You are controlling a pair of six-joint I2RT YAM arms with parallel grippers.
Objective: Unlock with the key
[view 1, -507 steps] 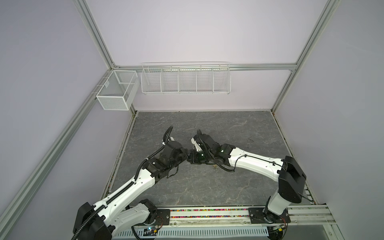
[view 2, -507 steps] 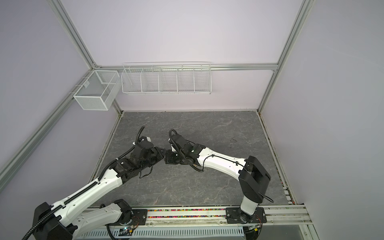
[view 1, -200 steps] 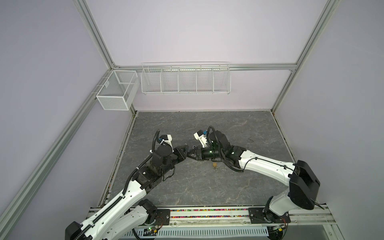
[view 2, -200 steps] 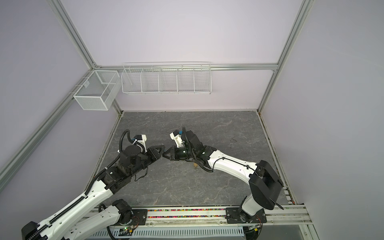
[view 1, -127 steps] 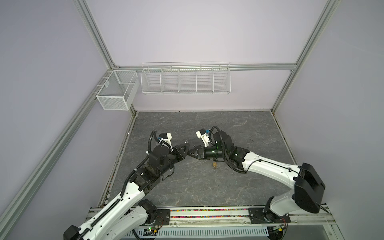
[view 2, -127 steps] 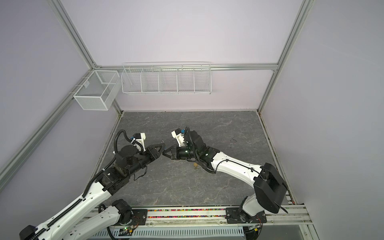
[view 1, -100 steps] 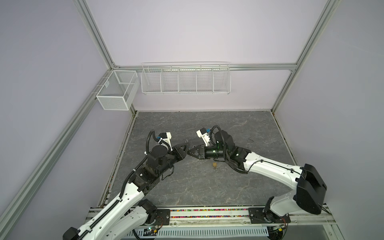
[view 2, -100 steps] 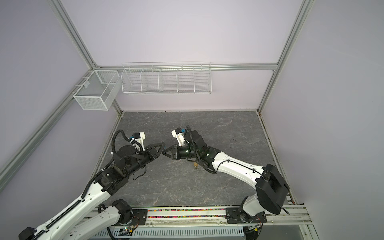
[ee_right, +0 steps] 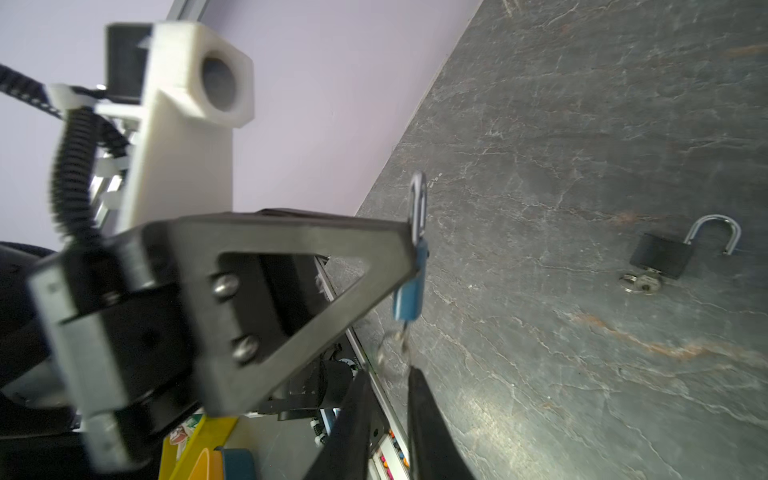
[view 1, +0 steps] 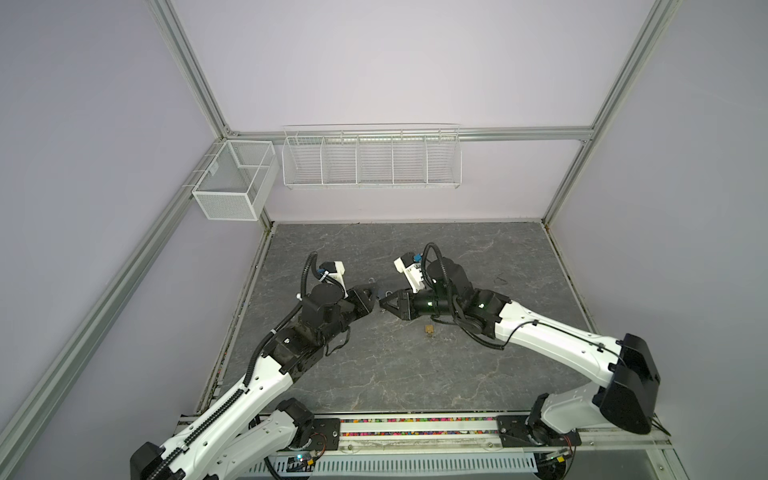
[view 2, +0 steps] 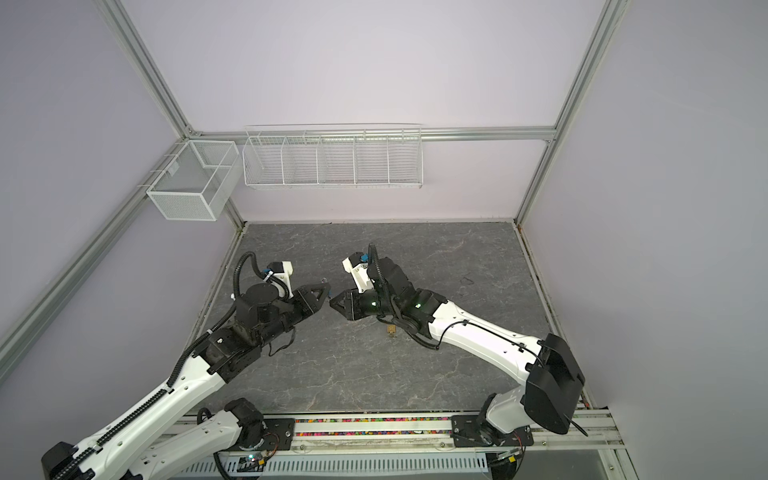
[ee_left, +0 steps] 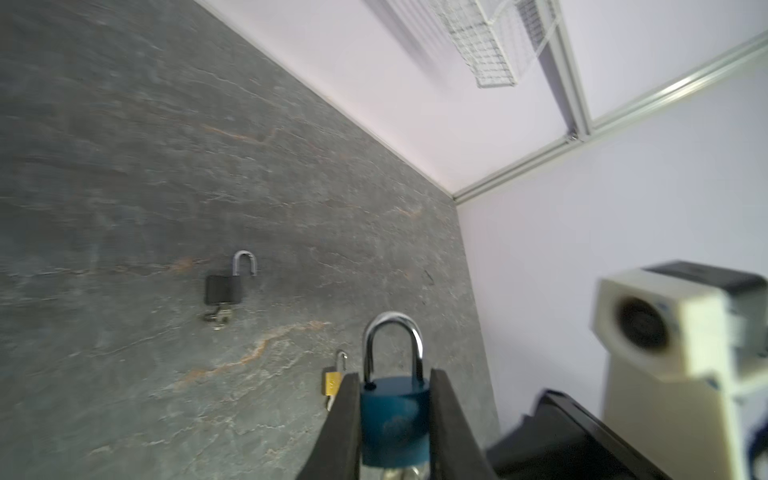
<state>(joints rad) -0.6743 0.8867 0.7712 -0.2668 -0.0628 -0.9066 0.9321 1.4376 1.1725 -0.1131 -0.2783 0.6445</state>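
The left fingers [ee_left: 345, 415] are clenched on the blue padlock [ee_left: 395, 415], one finger against each narrow side of its body, and hold it in the air above the grey surface [view 1: 415, 374] near the left of its middle. The steel shackle stands clear of the fingertips with both legs seated in the body. In the right wrist view the same blue padlock [ee_right: 409, 286] shows edge-on at the tip of the left fingers [ee_right: 291, 266], and the key [ee_right: 403, 338] hangs from its underside with a ring, both blurred. The right fingers [ee_right: 424, 415] are released: they stand slightly apart with nothing between them, their tips just beside the hanging key; whether one tip touches it cannot be told. In both top views the two arms meet tip to tip, left fingers [view 1: 365, 293] [view 2: 316, 291] facing right fingers [view 1: 395, 305] [view 2: 343, 305]. A black padlock [ee_left: 224, 289] [ee_right: 660, 259] lies flat on the surface farther off, its shackle swung open and a key with a ring in its base. A small brass padlock [view 1: 429, 330] [view 2: 390, 330] [ee_left: 331, 382] lies on the surface near the right arm's wrist.
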